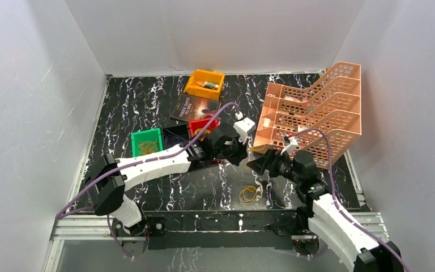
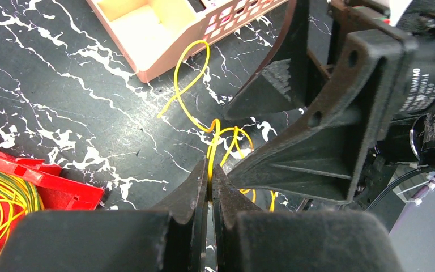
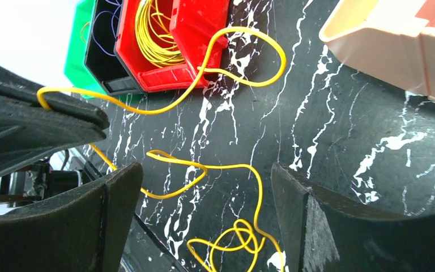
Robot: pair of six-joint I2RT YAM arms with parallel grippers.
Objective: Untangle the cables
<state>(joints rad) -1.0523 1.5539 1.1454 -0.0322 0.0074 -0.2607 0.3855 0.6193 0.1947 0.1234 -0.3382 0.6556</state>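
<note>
- Top external view: both arms reach over the black marbled table [image 1: 147, 102]. The left gripper [image 1: 248, 152] and right gripper [image 1: 259, 164] meet nose to nose just in front of the peach tray rack [image 1: 317, 113].
- Left wrist view: the left gripper's jaws are pressed together on a yellow cable [image 2: 210, 156], pinching it at their very tips.
- From the pinch the strand rises, kinks, and makes a tall loop whose top lies just beside the rack's lowest tray.
- The right gripper's jaws stand spread wide and hold nothing. In the left wrist view its dark fingers [image 2: 317, 141] sit just to the right of the pinch.
- Right wrist view: the yellow cable leaves the left gripper's tip and runs across the gap between the spread fingers.
- One span swings up and crosses in front of a corner of the red bin [image 3: 204, 34]. A lower span sags and ends in a small tangle near the bottom edge of the view.
- The red bin holds a bunch of yellow cables [image 3: 153, 34].
- The black bin [image 3: 105, 39] touching it holds thin dark blue-purple cables [image 3: 110, 11], and the green bin [image 3: 76, 51] stands next in the row.
- Top external view: a small yellow coil [image 1: 248, 194] lies on the table, nearer the arm bases than the grippers.
- An orange bin [image 1: 204, 84] sits at the far edge, with a dark booklet [image 1: 195, 106] between it and the red bin.
</note>
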